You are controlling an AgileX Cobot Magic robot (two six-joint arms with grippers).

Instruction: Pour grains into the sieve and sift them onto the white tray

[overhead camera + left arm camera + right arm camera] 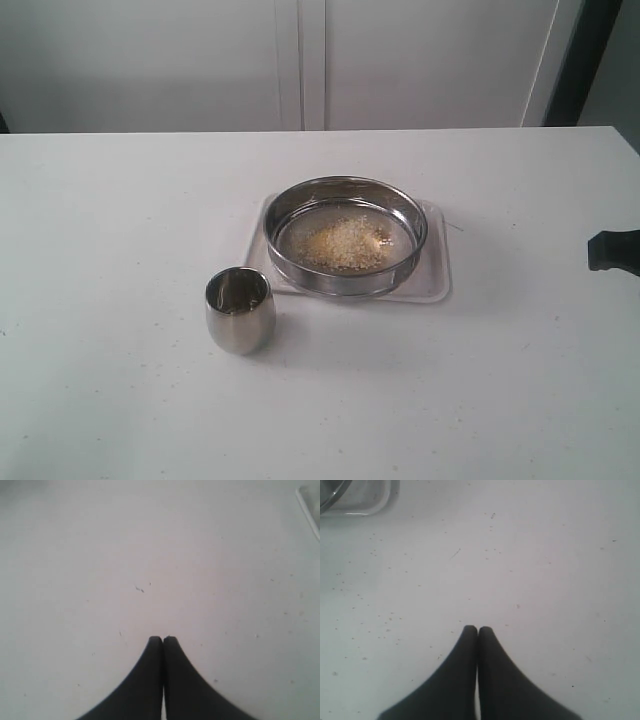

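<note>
The sieve [300, 262], a wide steel ring with a mesh bottom, rests on the white tray [436, 280] at the table's middle. A patch of yellow and off-white grains [345, 243] lies on its mesh. My right gripper [477, 628] is shut and empty over bare tabletop; in the exterior view the right gripper [596, 252] shows only as a dark tip at the right edge, well clear of the tray. My left gripper [163, 638] is shut on nothing, above bare tabletop, and out of the exterior view. One tray corner [310, 505] shows in the left wrist view, another tray corner [380, 500] in the right.
A small rounded steel cup [240, 312] stands upright in front of the tray, to its left. Fine specks [375, 625] are scattered on the white tabletop near the right gripper. White cabinet doors [300, 60] rise behind the table's far edge.
</note>
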